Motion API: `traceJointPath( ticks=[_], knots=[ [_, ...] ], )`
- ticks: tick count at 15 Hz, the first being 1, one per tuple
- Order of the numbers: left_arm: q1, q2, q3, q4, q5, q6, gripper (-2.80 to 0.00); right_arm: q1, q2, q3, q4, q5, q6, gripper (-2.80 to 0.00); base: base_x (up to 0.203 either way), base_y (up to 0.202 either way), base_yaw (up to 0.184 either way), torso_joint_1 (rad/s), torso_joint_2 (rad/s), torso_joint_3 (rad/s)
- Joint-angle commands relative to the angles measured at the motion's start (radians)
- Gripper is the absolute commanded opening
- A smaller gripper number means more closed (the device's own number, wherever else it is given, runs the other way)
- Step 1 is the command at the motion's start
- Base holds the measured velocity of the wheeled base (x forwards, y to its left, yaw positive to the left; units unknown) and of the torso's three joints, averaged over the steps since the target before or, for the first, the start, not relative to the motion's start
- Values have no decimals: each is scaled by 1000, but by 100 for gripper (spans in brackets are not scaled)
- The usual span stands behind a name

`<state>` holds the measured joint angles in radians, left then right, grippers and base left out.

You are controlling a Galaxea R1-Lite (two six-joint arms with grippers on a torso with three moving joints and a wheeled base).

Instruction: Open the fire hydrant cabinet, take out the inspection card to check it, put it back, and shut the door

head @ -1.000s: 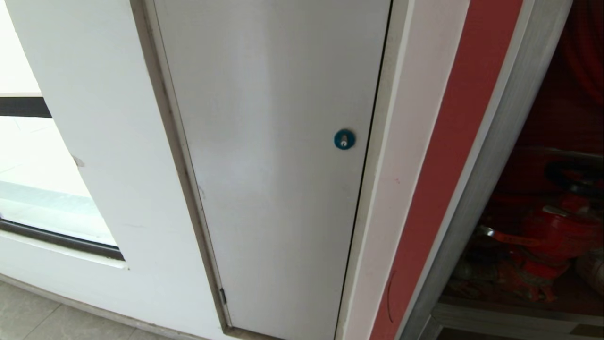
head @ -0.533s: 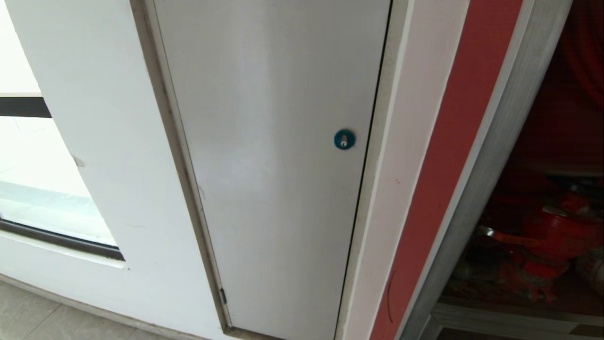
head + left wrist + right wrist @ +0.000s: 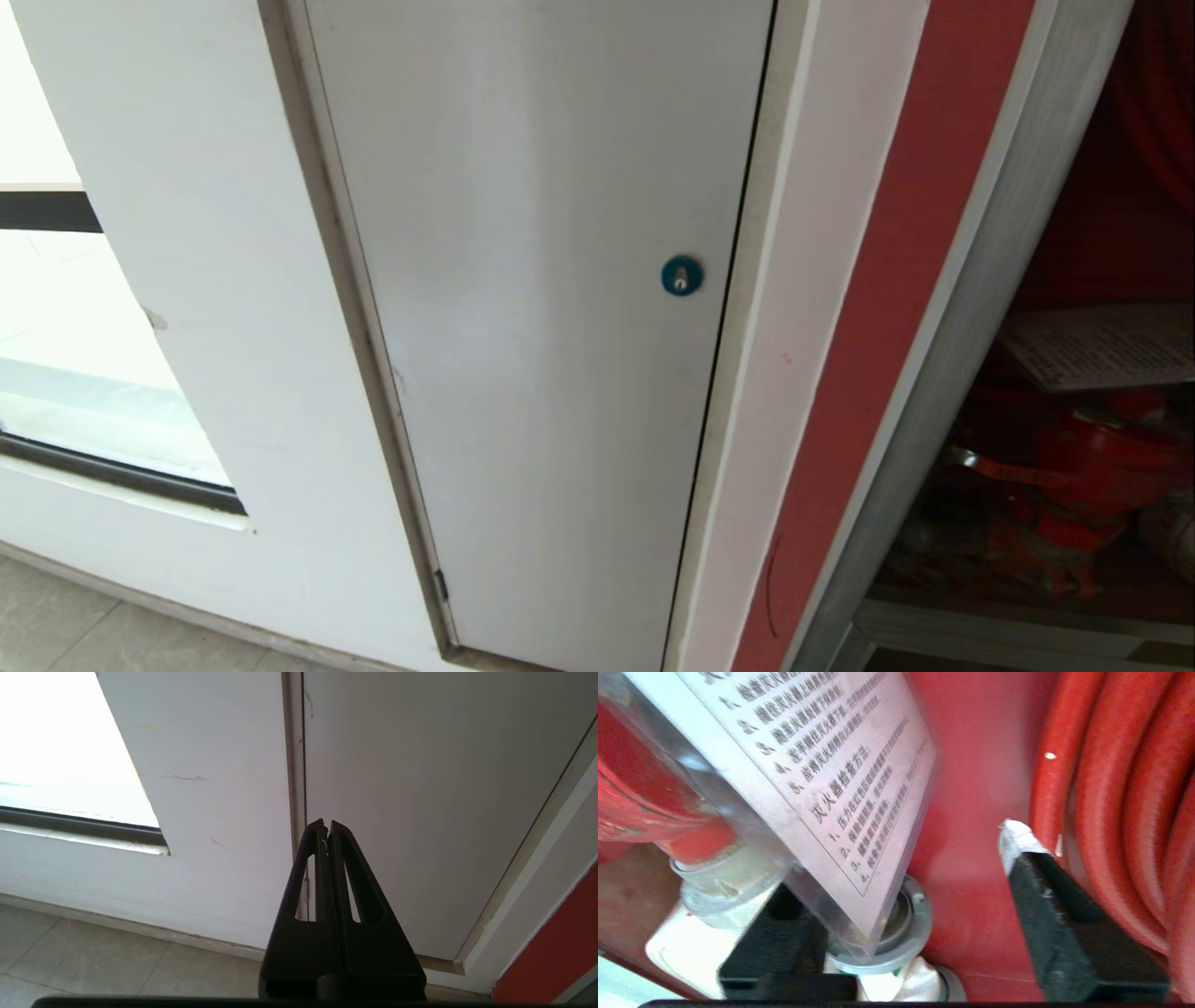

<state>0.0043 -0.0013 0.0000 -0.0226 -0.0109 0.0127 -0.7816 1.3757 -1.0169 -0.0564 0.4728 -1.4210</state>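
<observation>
Two grippers figure here, and only one is at work. The right gripper [image 3: 920, 877] is inside the fire hydrant cabinet [image 3: 980, 308], its jaws spread wide apart: one black finger with a white-taped tip [image 3: 1017, 835] stands near the coiled red hose [image 3: 1120, 802], the other finger [image 3: 780, 933] sits low beside the silver coupling [image 3: 901, 933]. Between them hangs the inspection card [image 3: 822, 774], a laminated sheet of printed Chinese text, tilted, its lower corner resting on or just in front of the coupling's rim. The one finger seems clear of the card; whether the other touches it I cannot tell, since the sheet covers the finger's tip.

From the head view the card [image 3: 1102, 345] shows as a pale sheet lying roughly level inside the open cabinet, above the red valve [image 3: 1111, 457]. The cabinet's silver frame runs beside a red wall strip [image 3: 878, 327], and left of that stands the plain white door [image 3: 541, 317] with its round blue lock [image 3: 681, 275].

The left gripper [image 3: 327, 828] is parked low, fingers pressed together, pointing at the white door's hinge edge above the tiled floor [image 3: 93, 956].
</observation>
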Motion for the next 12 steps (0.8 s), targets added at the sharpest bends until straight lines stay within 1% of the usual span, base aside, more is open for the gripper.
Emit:
traceJointPath(
  ticks=[1, 4, 8, 12],
  knots=[
    [0, 1, 8, 0, 0, 0, -280, -27, 0, 9, 10, 4, -27, 0, 0, 0, 0, 0, 0, 0],
    [0, 1, 8, 0, 0, 0, -280, -59, 0, 40, 10, 9, -87, 0, 0, 0, 0, 0, 0, 0],
    [0, 1, 8, 0, 0, 0, -280, -66, -19, 74, 10, 17, -107, 0, 0, 0, 0, 0, 0, 0],
    [0, 1, 8, 0, 0, 0, -280, -92, -79, 121, 13, 53, -123, 0, 0, 0, 0, 0, 0, 0]
  ],
)
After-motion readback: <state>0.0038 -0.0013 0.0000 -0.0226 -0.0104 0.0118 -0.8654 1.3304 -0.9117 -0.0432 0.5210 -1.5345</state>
